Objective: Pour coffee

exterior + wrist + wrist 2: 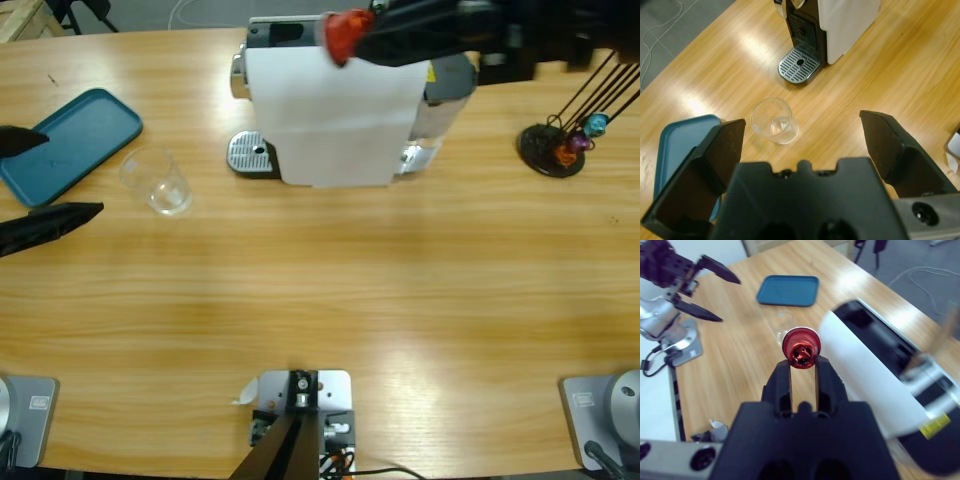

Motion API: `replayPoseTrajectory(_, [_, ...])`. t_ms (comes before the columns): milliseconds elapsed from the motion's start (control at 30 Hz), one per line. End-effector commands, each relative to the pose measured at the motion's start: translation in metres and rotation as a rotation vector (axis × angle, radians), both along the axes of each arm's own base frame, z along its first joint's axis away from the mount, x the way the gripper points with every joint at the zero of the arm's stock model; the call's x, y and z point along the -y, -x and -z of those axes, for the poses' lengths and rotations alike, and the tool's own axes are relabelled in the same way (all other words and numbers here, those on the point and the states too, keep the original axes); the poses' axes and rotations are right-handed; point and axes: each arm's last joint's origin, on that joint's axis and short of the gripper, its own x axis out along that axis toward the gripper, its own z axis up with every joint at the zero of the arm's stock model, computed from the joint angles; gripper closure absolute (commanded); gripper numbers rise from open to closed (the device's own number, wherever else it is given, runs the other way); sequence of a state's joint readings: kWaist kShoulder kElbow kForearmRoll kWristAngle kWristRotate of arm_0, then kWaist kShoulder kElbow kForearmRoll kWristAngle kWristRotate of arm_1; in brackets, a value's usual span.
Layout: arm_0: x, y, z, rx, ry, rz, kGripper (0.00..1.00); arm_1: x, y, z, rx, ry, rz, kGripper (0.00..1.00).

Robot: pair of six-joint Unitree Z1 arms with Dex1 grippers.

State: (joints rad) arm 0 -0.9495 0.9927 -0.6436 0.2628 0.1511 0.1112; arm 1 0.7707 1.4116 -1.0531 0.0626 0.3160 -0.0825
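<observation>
My right gripper (802, 364) is shut on a red capsule (801, 347), held up over the top of the white and black coffee machine (335, 110); the capsule (344, 34) shows at the machine's upper edge in the high view. A small clear tumbler (160, 183) stands on the table to the left of the machine's drip tray (250, 155). No amber coffee shows in the tumbler (774, 121). At the table's left edge my left gripper (72, 173) is open, short of the tumbler, with nothing between its jaws.
A blue tray (70, 140) lies at the far left, close to my left gripper. A black capsule stand (552, 145) with coloured capsules sits at the right of the machine. A wooden table (330, 290) stretches in front.
</observation>
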Motion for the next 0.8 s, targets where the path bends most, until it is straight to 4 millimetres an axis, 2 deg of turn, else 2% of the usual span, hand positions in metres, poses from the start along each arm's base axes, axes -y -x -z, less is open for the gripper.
replayPoseTrajectory(33, [-0.011,0.008,0.018,-0.034,-0.030,-0.018,0.000,-0.052,-0.026,0.015,-0.036,0.027,-0.039,0.911])
replayPoseTrajectory(167, [-0.013,0.009,0.018,-0.031,-0.023,-0.019,0.000,-0.068,-0.046,0.026,-0.021,0.029,0.041,0.908])
replayPoseTrajectory(333, [-0.017,0.012,0.020,-0.030,-0.010,-0.024,0.000,-0.076,-0.059,0.028,0.008,0.018,0.138,0.910])
replayPoseTrajectory(600, [-0.021,0.015,0.026,-0.042,-0.010,-0.032,0.000,-0.075,-0.061,0.029,0.020,0.034,0.183,0.910])
replayPoseTrajectory(800, [-0.022,0.016,0.026,-0.040,-0.006,-0.032,0.000,-0.078,-0.066,0.040,0.006,0.063,0.198,0.911])
